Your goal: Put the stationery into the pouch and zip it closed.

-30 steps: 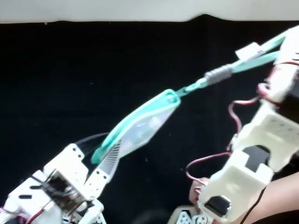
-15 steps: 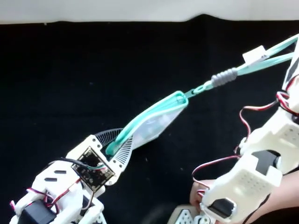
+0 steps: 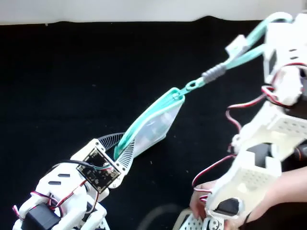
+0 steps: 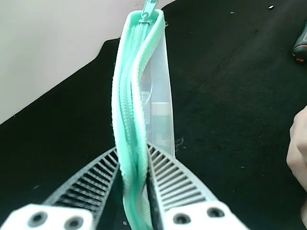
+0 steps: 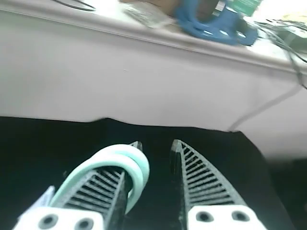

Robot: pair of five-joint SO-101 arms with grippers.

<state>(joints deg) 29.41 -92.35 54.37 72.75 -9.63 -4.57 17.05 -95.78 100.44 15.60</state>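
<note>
The pouch (image 3: pixel 154 125) hangs mid-frame above the black desk (image 3: pixel 62 76). Its lower-left end is clamped in the left jaws. The right jaws stand apart at upper right, with the strap (image 5: pixel 120 155) looped over 1.

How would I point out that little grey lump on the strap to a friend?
Against the black table, find the mint-green pouch. Follow its strap away from the pouch: the grey ribbed sleeve sits between the pouch's corner and a white tag, the only grey piece on it.
</note>
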